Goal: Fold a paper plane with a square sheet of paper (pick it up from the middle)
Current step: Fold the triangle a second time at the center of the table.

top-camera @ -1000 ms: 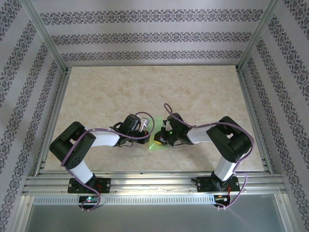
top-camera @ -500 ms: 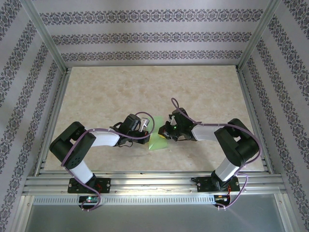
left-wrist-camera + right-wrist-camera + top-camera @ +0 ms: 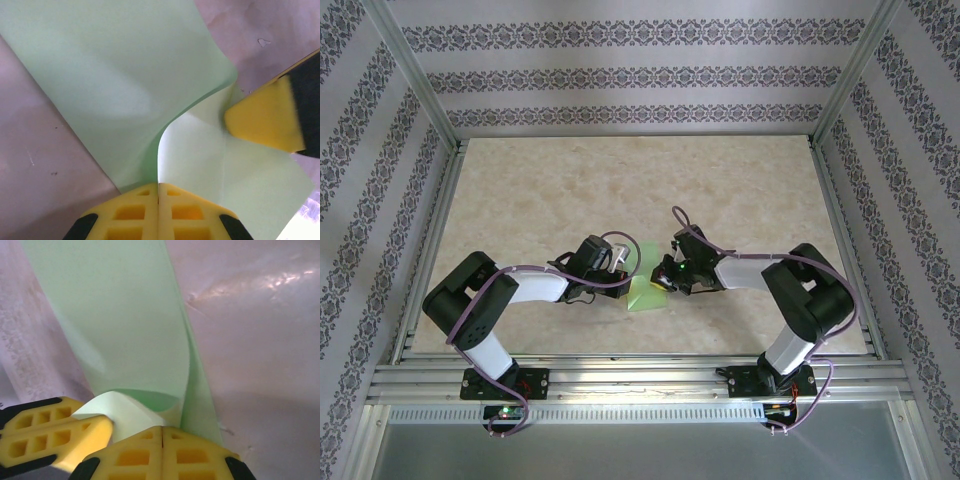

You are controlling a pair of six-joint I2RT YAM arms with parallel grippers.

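Left gripper [image 3: 158, 195]: pads together, clamped on a raised fold of the paper [image 3: 110, 75]. Right gripper [image 3: 161, 436]: pads likewise together, pressing on top of the paper, tip just beside the left gripper. The paper sits between both grippers, near the table's [image 3: 620, 180] front middle, with its far part spreading over the surface.

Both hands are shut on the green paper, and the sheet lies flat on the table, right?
Not flat. The paper bends up in a curl between the hands, as the left wrist view shows. And only the left hand is shut on it: the right hand is shut empty, pressing on the paper.
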